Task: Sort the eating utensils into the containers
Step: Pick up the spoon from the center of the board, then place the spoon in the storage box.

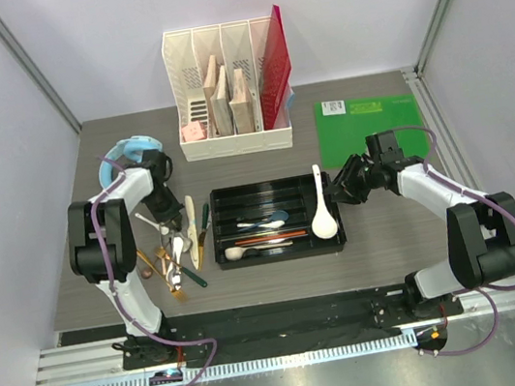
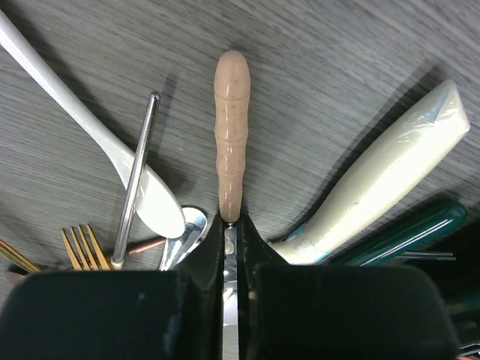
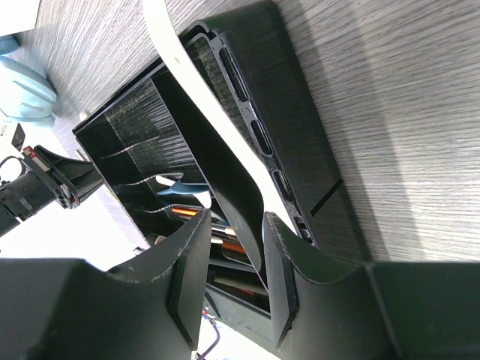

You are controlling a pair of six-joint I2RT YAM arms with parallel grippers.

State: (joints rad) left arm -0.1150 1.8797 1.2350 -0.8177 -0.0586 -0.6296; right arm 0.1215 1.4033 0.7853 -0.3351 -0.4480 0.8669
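Mid-table, a shallow black plastic tray [image 1: 258,199], rectangular, split into long narrow slots. In its 3 o'clock slot, a glossy white ceramic soup spoon [image 1: 323,214], deep bowl toward 6, curved handle reaching past the rim at 12. In the other slots, a few slim pieces: a pale spoon [image 1: 267,220], reddish sticks [image 1: 269,237], a wood-toned spoon [image 1: 236,252].

Right gripper [image 3: 236,225] beside that handle's middle, black fingers [image 3: 187,277] part-spread, the handle running behind one of them. No grip on it.

At the tray's 9 o'clock, loose on the grey wood-grain table [image 2: 337,60], more utensils [image 1: 174,255] in a fanned heap. Left gripper [image 2: 230,229] down in that heap, fingers pressed together, pinching the flat steel neck of a piece with a beige handle [image 2: 231,127], rounded and ribbed like bamboo, pointing to 12 in the wrist view. Around it:
- at 10, a smooth white spoon [image 2: 82,124], and beside that a thin polished steel rod [image 2: 137,172]
- at 8, gold fork tines [image 2: 79,241]
- at 7, a mirror-bright spoon bowl [image 2: 189,229]
- at 3, a thick cream handle [image 2: 382,187] in clear film
- at 4, a glossy dark-green handle [image 2: 409,231]

At the table's 12 o'clock, a white slotted organizer [image 1: 181,68]; at 2, a flat green mat [image 1: 370,131].
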